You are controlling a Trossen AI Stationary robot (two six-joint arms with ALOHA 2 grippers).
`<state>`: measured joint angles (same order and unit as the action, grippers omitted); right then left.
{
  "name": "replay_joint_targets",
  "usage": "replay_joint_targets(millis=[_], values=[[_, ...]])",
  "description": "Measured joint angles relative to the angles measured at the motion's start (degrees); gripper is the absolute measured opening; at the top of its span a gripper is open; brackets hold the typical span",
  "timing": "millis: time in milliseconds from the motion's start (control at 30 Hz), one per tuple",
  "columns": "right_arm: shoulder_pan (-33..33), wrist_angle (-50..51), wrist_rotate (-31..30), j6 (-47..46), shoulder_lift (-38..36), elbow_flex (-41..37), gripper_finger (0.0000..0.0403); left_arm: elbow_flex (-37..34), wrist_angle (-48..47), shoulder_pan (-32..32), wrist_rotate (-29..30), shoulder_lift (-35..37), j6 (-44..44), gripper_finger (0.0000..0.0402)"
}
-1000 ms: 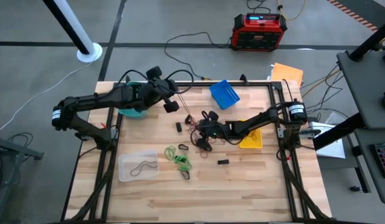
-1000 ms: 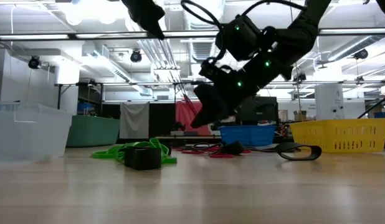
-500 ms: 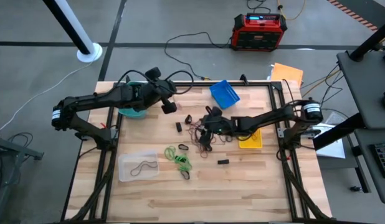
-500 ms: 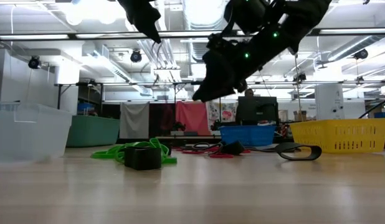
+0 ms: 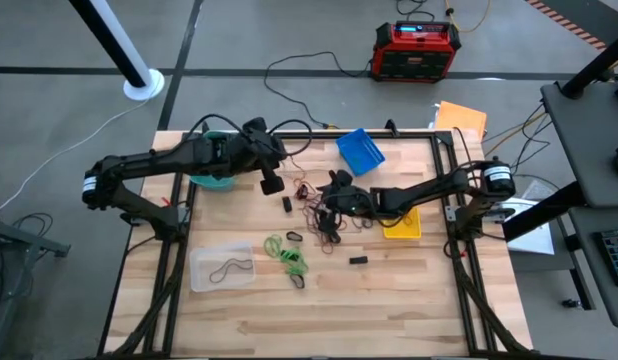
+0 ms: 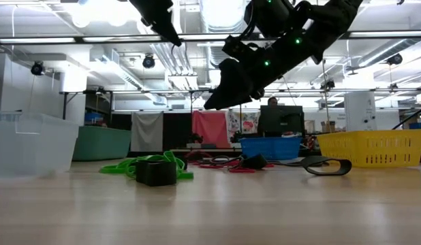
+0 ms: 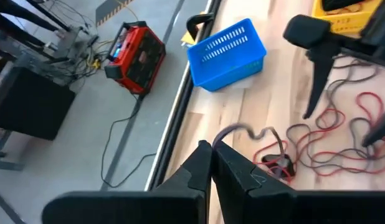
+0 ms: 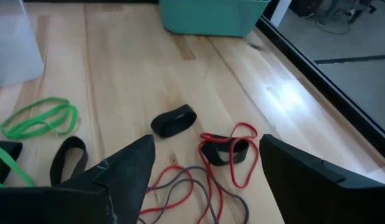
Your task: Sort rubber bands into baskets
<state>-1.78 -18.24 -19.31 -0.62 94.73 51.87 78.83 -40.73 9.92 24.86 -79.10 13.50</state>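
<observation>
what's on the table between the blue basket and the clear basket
In the high view, between the blue basket and the clear basket lie a small black band, tangled red bands and green bands.

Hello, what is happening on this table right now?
A two-armed robot is sorting rubber bands into baskets. The right claw hangs open over the red and dark tangle in the middle of the table, holding nothing. The left claw is shut, with a thin band hanging from its tip. The clear basket already holds one dark band.
</observation>
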Motion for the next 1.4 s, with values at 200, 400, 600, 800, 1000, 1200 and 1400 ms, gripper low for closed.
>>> replay_joint_targets(millis=[200,400,600,800,1000,1200,1400], values=[[-0.12,-0.08,-0.06,0.19,0.31,-0.88,0.0281,0.02,-7.23,-2.98,-9.33,1.65,-4.90,0.0000],[-0.52,-0.07,-0.21,-0.05,0.31,-1.46,0.0277,0.02,-18.28,-7.54,-24.82,4.13,-12.78,0.0000],[-0.62,-0.06,-0.20,-0.28,0.31,-1.55,0.0278,0.02,-28.94,-14.95,-25.92,6.43,-23.58,0.0000],[-0.63,-0.06,-0.20,-0.42,0.31,-1.55,0.0277,-2.44,-33.13,-24.38,-25.20,7.75,-35.52,0.0000],[-1.02,-0.99,-0.20,-0.19,0.31,-1.55,0.0278,-11.55,-28.87,-32.43,-24.97,9.75,-42.93,0.0000],[-2.58,-3.75,-0.19,4.14,0.31,-0.60,0.0275,-19.89,-23.94,-34.78,-25.19,13.72,-51.44,0.0000],[-5.93,-5.57,-0.16,12.68,0.31,2.90,0.0274,-27.09,-24.00,-34.78,-29.11,19.28,-59.94,0.0000]])
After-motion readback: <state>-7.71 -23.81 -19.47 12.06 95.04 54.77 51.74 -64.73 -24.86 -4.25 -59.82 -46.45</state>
